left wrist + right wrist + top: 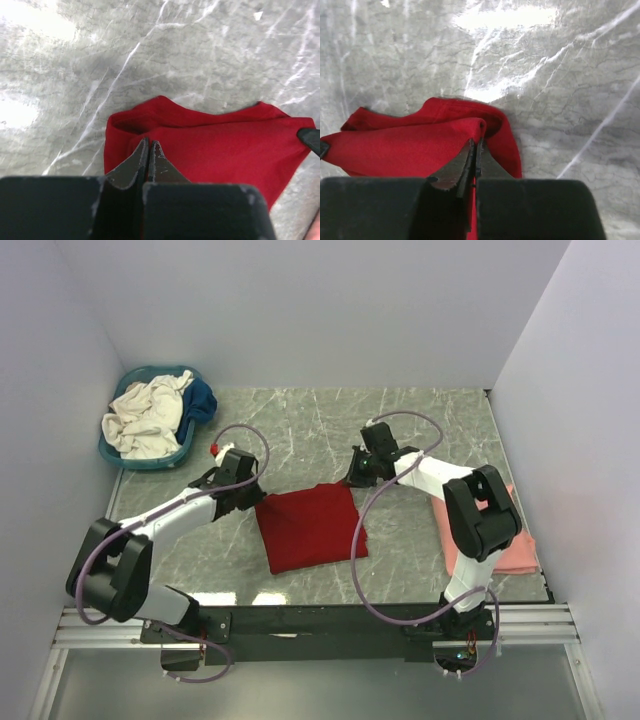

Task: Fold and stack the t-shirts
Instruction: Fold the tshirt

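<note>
Top view, red shirt [310, 527]: folded into a rough square and lying flat on the marbled table [300, 420], in front of the arm bases.
Top view, left gripper [252, 495]: at the red shirt's far left corner, low over the cloth.
Top view, right gripper [352, 478]: at the red shirt's far right corner.
Top view, only here: a teal basket [150, 462] sits far left of the red shirt, against the wall. It holds a cream-white shirt [145, 415] and a dark blue shirt [203, 400].
Top view, only here: a salmon pink shirt [515, 550] lies right of the red shirt, partly hidden by the right arm.
Top view, in the way: a purple cable [360, 540] loops across the red shirt's right edge.
Left wrist, left gripper [150, 145]: jaws pressed together at a raised corner of the red shirt [225, 145]. They probably pinch cloth, though the nip itself is hard to see.
Left wrist, extra: the tip of the right gripper [310, 137] shows at the red shirt's other corner.
Right wrist, right gripper [476, 145]: jaws pressed together on a folded edge of the red shirt [410, 145], with cloth bunched at the tips.
Right wrist, extra: bare table lies beyond the red shirt.
</note>
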Tool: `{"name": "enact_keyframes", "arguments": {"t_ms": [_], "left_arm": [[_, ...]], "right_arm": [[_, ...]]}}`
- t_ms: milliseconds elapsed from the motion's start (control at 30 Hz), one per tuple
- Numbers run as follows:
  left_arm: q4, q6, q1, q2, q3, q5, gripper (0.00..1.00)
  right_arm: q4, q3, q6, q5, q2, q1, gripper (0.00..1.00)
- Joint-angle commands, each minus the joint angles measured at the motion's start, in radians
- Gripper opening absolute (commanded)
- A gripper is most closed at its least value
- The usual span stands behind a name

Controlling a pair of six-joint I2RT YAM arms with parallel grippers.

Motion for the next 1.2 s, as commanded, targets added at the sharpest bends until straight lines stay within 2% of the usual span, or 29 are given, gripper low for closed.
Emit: {"name": "enact_keyframes", "arguments": {"t_ms": [0,100,200,467,633,700,733,767,800,833,900,933,1000,1167], "left_arm": [[-0.036,0.016,0.007,-0.097,0.042,-0.027,0.01],[-0.059,0.027,0.026,-0.108,0.048,-0.045,0.01],[-0.051,0.033,0.067,-0.076,0.049,-0.03,0.01],[0.022,0.007,0.21,0.034,0.034,0.03,0.01],[0.048,0.004,0.25,0.102,0.048,0.048,0.01],[0.065,0.002,0.271,0.116,0.043,0.069,0.01],[0.07,0.002,0.277,0.116,0.04,0.088,0.01],[0.073,0.001,0.285,0.11,0.043,0.091,0.05],[0.07,0.002,0.288,0.102,0.042,0.093,0.22],[0.07,0.004,0.29,0.091,0.043,0.09,0.29],[0.058,0.004,0.29,0.052,0.042,0.082,0.46],[0.055,0.002,0.29,0.036,0.043,0.079,0.49],[0.041,0.01,0.284,-0.016,0.04,0.077,0.51],[-0.011,0.025,0.213,-0.14,0.028,0.033,0.51]], "right_arm": [[-0.012,0.041,0.0,0.034,-0.105,-0.001,0.0],[-0.012,0.072,0.005,0.041,-0.117,-0.001,0.0],[-0.029,0.139,0.005,0.037,-0.061,-0.002,0.0],[-0.016,0.317,0.003,0.012,0.168,-0.022,0.0],[-0.057,0.458,-0.021,-0.008,0.277,-0.047,0.0],[-0.093,0.51,-0.032,-0.012,0.292,-0.054,0.04],[-0.106,0.523,-0.041,-0.012,0.299,-0.06,0.13],[-0.124,0.532,-0.047,-0.011,0.296,-0.063,0.19],[-0.133,0.544,-0.055,-0.008,0.289,-0.065,0.27],[-0.143,0.547,-0.072,-0.003,0.271,-0.065,0.4],[-0.172,0.552,-0.086,0.024,0.25,-0.07,0.47],[-0.181,0.547,-0.098,0.037,0.219,-0.068,0.5],[-0.207,0.526,-0.098,0.064,0.185,-0.07,0.5],[-0.166,0.37,-0.072,0.037,0.032,-0.05,0.49]]}}
